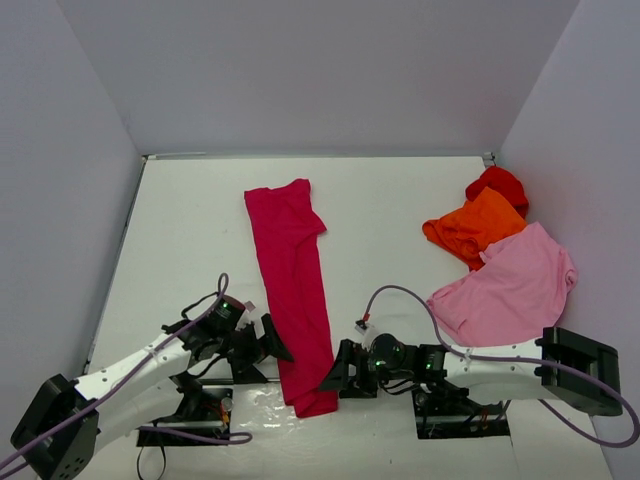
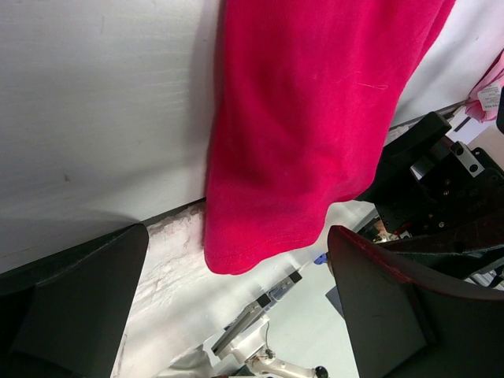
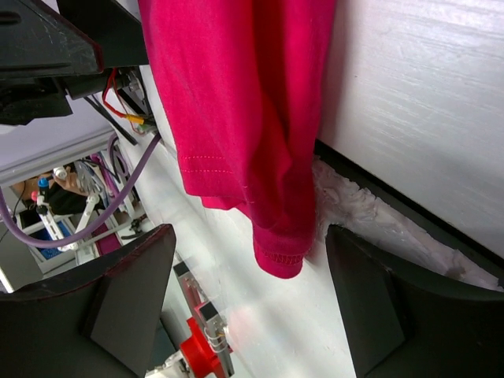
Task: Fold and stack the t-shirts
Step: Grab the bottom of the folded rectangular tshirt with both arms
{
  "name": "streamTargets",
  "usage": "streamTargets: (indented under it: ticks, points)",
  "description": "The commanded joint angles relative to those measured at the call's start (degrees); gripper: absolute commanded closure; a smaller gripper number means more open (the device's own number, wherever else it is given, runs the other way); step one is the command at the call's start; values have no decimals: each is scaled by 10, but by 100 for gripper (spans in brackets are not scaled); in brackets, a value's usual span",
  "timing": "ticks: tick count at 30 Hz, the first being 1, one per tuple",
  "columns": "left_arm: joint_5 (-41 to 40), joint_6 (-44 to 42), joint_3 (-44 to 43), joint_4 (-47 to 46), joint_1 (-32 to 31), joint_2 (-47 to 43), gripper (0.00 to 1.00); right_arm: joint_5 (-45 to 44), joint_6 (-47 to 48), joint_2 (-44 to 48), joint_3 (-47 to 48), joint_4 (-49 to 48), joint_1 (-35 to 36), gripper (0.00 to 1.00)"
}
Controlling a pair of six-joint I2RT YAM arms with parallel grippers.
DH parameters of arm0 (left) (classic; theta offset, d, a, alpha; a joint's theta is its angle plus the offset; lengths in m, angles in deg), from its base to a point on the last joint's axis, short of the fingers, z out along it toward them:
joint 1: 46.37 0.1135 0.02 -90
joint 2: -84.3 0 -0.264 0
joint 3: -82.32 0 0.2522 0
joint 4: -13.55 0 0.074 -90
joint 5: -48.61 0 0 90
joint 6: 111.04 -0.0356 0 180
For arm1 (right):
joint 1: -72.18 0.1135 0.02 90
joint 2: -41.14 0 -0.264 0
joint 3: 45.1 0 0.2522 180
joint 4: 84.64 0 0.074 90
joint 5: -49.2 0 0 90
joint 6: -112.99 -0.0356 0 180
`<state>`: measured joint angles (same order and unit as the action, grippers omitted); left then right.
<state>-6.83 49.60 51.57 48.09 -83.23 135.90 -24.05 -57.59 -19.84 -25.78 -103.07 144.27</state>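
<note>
Left pincer point(image 1: 278, 343): jaws spread, nothing held, lower left of frame. Right pincer point(image 1: 333, 375): jaws spread, nothing held, lower centre. Crimson t-shirt point(image 1: 293, 285): long strip on table point(image 1: 190, 230), mid-frame, lower end between both pincers.

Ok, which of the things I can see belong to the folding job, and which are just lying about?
Job:
- crimson-magenta shirt, laid out long, near end over the table edge
- light pink shirt, orange shirt, red shirt, heaped at the right
- left gripper and right gripper, both open, flanking the near end

Not the job:
- purple cable by the right arm
- table
</note>
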Motion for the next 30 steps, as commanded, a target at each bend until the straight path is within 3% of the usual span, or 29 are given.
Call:
streamTargets:
  ticks: [1,7,12,18,30]
  points:
    - [2,7,-13,-33,-5,5,3,-45,-25,22,-2,24,32,26]
    - [3,1,-19,-41,-8,24,3,-58,8,120,24,234,33,26]
    - [0,1,-19,-53,-12,37,3,-70,-25,240,-1,289,33,27]
    - [-2,8,-19,-75,-20,57,3,-78,-50,240,-34,206,28,28]
    - [-9,13,-20,-77,-37,65,3,-39,-9,-28,0,-27,27,28]
